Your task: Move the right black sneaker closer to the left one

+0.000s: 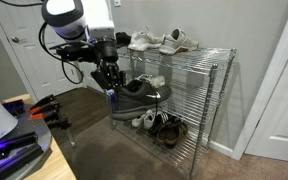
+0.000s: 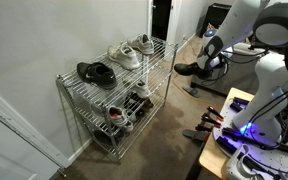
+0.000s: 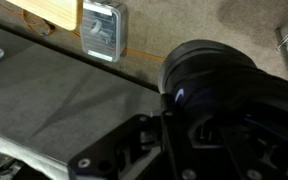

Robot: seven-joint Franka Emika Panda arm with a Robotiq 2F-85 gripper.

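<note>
Black R sneaker (image 2: 184,69) pinched tight in hand (image 2: 200,64)

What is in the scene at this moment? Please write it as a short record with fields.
gripper: gripper shut on the right black low-top sneaker
held sneaker: in the air, off the chrome wire shoe rack
left one: matching black low-top sneaker, on top shelf
same shelf: white sneakers
task: not yet done
</note>
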